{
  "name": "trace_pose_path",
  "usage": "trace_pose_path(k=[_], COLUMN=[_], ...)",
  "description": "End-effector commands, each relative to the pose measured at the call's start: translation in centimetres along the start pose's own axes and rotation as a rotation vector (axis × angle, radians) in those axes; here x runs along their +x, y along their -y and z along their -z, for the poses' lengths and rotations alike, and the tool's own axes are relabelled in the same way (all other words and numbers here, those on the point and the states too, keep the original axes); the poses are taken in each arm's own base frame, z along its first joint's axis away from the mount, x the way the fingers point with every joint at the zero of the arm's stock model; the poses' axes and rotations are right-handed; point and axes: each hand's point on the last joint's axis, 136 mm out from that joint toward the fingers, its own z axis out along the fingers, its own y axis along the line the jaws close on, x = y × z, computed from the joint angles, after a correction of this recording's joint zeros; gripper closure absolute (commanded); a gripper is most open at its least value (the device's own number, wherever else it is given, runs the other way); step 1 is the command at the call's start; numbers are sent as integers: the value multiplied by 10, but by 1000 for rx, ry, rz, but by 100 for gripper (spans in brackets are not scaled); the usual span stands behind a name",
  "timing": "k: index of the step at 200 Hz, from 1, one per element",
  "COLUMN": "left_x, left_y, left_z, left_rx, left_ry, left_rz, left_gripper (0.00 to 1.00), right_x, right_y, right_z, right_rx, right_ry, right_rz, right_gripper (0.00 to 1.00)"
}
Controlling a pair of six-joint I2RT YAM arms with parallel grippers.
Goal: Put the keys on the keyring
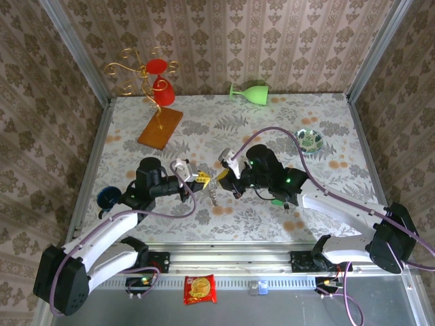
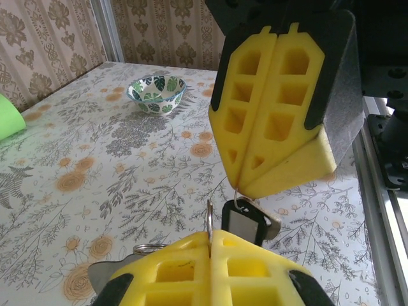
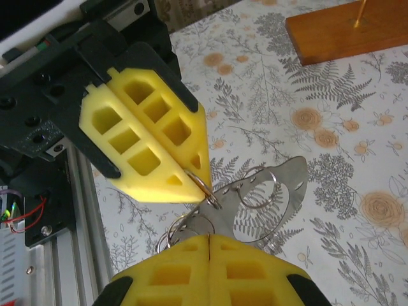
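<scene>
The left gripper (image 1: 200, 178) and right gripper (image 1: 223, 174) meet tip to tip well to the left of the bowl (image 1: 310, 139) and below it in the top view. The left fingers (image 2: 255, 274) are clenched on a thin metal ring (image 2: 208, 220) standing edge-on. The right fingers (image 2: 299, 159) are pinched shut on the small wire loop of the dark-headed key (image 2: 245, 223), which hangs just beside that ring. Seen from the right wrist, linked rings (image 3: 278, 185) and a holed silver plate (image 3: 290, 191) lie between the two pairs of tips.
</scene>
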Motion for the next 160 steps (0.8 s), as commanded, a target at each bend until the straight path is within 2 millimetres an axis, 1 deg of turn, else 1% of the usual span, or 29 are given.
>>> trace_pose_path(k=[1, 28, 103, 115, 145, 160], left_x=[-20, -18, -19, -20, -21, -16], left_y=[4, 4, 4, 5, 5, 5], left_z=[-1, -2, -4, -4, -4, -4], left_rx=[31, 35, 41, 45, 44, 34], left_ry=[62, 58, 64, 70, 86, 81], left_rz=[-29, -26, -16, -16, -19, -28], left_gripper=[100, 100, 100, 100, 100, 100], right_x=[-19, -24, -26, -26, -32, -35], right_y=[0, 2, 3, 8, 27, 32], right_z=[-1, -2, -6, -6, -5, -4], right_rx=[-17, -8, -4, 19, 126, 153], right_ry=[56, 78, 88, 91, 123, 152], right_rz=[-3, -5, -9, -18, -78, -122], right_gripper=[100, 100, 100, 100, 100, 100])
